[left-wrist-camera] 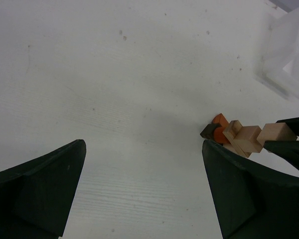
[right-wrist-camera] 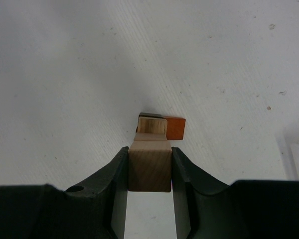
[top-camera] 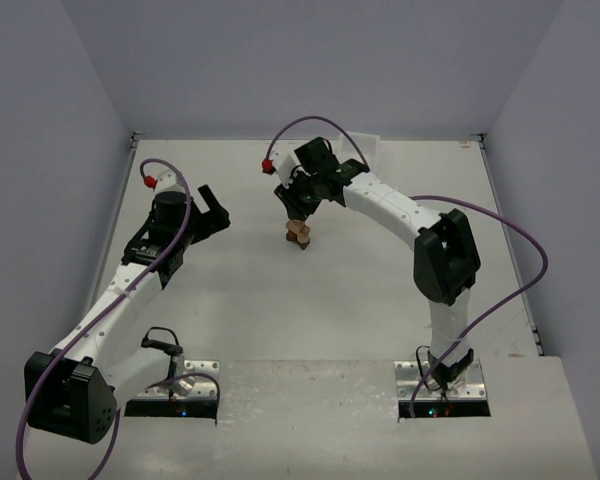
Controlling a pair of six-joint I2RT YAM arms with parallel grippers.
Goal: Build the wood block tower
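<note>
I have my right gripper (right-wrist-camera: pixel 149 149) pinching a tan block (right-wrist-camera: pixel 149 172) between its fingers; the tower (right-wrist-camera: pixel 159 127) sits just beyond their tips; my left gripper (left-wrist-camera: pixel 143 149) is spread wide, with the tower past its right finger.

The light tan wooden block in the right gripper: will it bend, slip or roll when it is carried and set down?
Probably rigid: the light tan wooden block shows straight, square edges while clamped in the right gripper. It is small beside the gripper, so it is likely light. Its smooth faces might slip a little under a weak grip, but its flat sides suggest it will not roll.
</note>
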